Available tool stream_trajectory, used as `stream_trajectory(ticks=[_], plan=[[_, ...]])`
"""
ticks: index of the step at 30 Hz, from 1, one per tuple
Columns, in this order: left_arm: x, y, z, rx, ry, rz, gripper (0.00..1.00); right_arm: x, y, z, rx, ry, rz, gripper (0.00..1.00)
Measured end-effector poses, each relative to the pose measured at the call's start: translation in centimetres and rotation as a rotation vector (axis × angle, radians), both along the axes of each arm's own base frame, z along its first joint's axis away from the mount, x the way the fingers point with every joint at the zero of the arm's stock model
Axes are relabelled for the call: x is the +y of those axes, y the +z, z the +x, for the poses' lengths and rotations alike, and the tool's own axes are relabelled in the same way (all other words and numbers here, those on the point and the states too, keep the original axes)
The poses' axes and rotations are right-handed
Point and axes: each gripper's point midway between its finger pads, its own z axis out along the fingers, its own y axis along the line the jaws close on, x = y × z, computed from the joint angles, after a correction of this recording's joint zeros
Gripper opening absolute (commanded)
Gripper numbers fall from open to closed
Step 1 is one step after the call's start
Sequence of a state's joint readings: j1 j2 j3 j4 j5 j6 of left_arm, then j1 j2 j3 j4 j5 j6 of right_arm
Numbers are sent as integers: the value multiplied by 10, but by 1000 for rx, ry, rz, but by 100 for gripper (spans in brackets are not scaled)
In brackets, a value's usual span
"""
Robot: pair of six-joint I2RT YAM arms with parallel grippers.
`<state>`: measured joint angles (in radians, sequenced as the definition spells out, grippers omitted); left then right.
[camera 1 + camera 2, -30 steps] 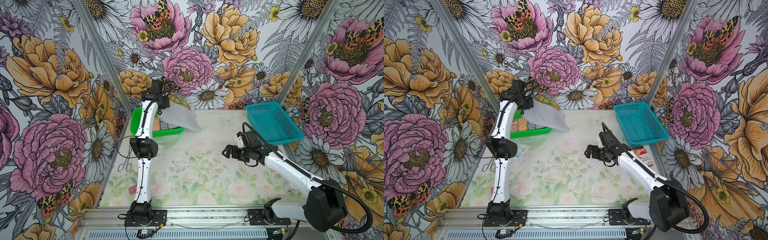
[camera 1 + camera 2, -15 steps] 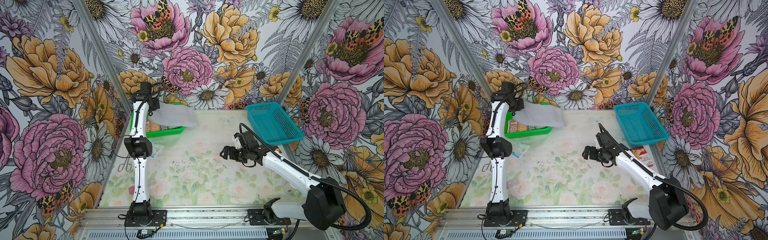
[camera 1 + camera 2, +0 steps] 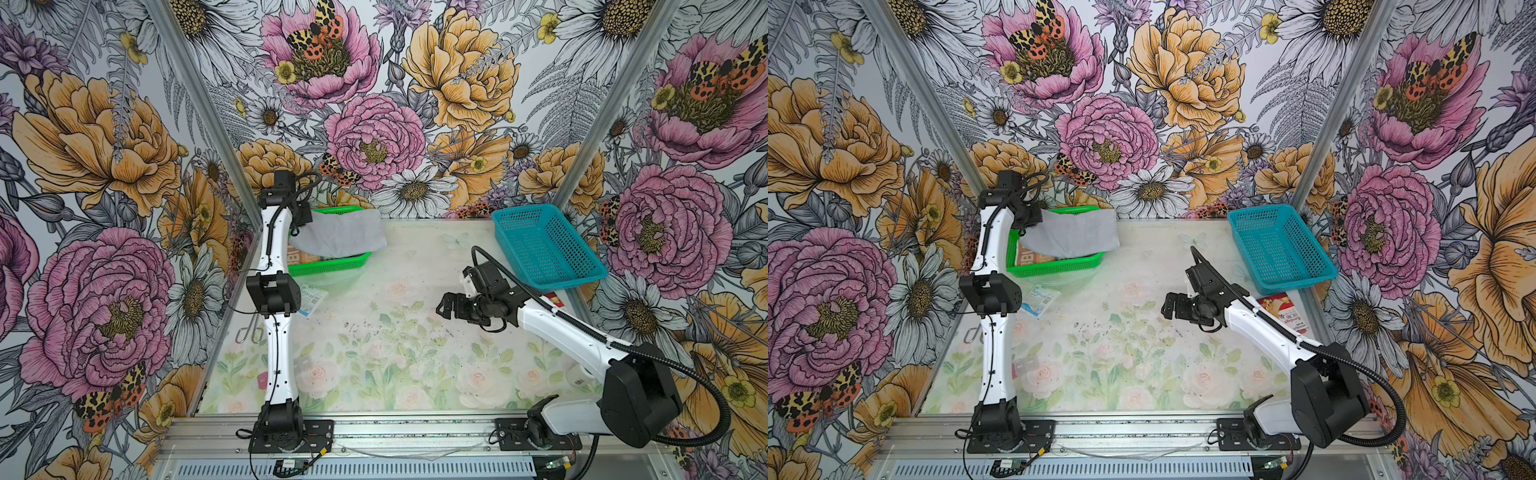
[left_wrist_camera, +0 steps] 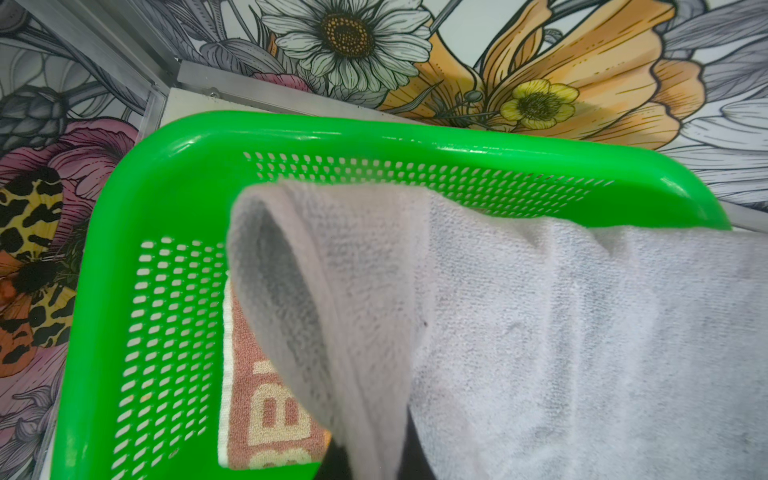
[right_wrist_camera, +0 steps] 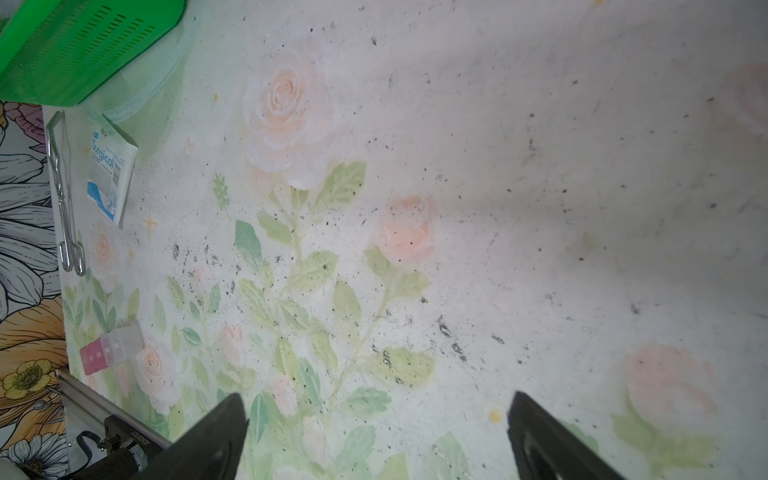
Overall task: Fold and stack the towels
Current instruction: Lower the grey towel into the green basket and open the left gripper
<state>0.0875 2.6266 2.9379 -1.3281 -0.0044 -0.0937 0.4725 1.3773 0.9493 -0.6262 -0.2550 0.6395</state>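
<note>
Currently hanging over green perforated plastic basket [image 3: 332, 266], corner pinched in left jaws: large plain light-grey terry towel [image 3: 338, 237]. Soft, light, floppy; best gripped at corners or hem. Right jaws wide apart, empty, above table [image 3: 395, 353].

Grey towel [image 4: 540, 332] covers most of the lettered towel [image 4: 270, 399] in the basket [image 4: 174, 174], at the bench's far left corner. Its fold hides the left gripper's [image 3: 1030, 224] fingertips. The right arm [image 3: 1258, 328] half-hides the carton [image 3: 1283, 309].

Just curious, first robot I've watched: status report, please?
Left gripper shut on grey towel, held over green basket. Right gripper open, empty, above table. Nothing in the way.
</note>
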Motion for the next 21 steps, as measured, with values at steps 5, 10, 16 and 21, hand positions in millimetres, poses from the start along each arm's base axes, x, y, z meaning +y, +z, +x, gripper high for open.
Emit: stream_trajectory(ticks=[5,10,16,21], plan=[[10,0,-1,3,29,26,0,4,-4,-1,12,13,-7,99],[25,0,-3,6,69,57,0,5,-8,-2,20,18,-20,99],[39,0,-5,8,97,67,40,6,-9,0,18,16,-32,99],[44,1,-6,9,119,83,55,8,-9,-1,16,24,-33,99]])
